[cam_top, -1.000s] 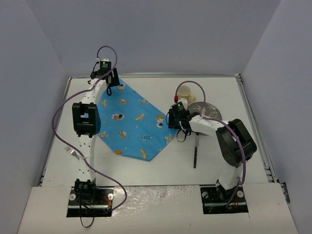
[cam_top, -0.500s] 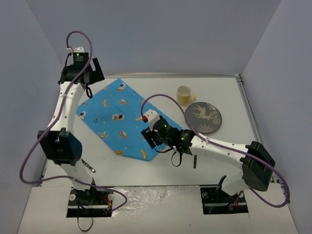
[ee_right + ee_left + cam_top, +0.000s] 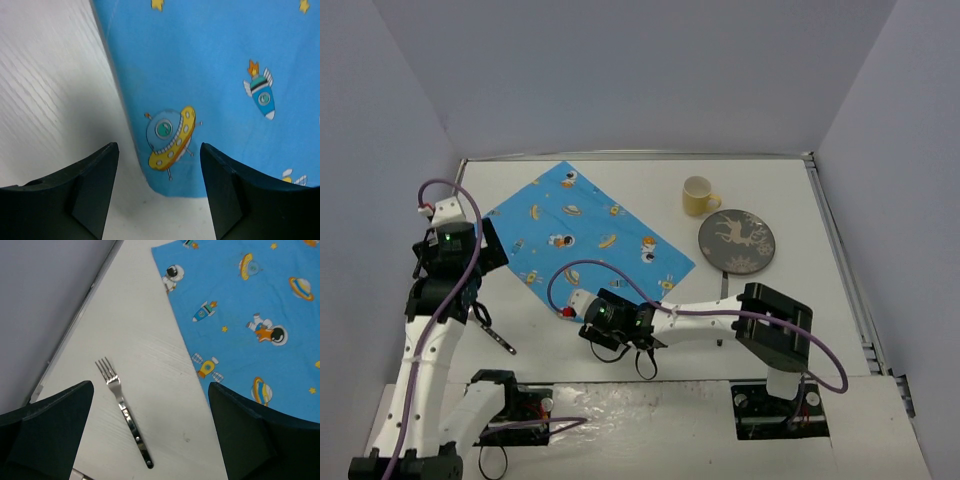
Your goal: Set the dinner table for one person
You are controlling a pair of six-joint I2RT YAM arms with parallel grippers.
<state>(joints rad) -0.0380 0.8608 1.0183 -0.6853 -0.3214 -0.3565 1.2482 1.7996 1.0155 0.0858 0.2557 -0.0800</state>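
Observation:
The blue cartoon-printed cloth (image 3: 585, 232) lies flat on the white dinner table (image 3: 800, 300). My right gripper (image 3: 586, 324) is open and empty, low over the cloth's near corner, which shows between its fingers in the right wrist view (image 3: 200, 75). My left gripper (image 3: 480, 262) is open and empty, up above a metal fork (image 3: 500, 338) at the near left. In the left wrist view the fork (image 3: 125, 412) lies between the fingers, and the cloth (image 3: 250, 315) is to its right.
A yellow mug (image 3: 697, 195) and a dark plate with a deer pattern (image 3: 737, 240) stand at the back right. A knife (image 3: 723, 287) lies right of the cloth, partly under my right arm. Grey walls close the table's left, back and right sides.
My left arm has swung back from the cloth's far corner to the near left, above the fork. My right gripper has moved left along the cloth's near edge to its near corner.

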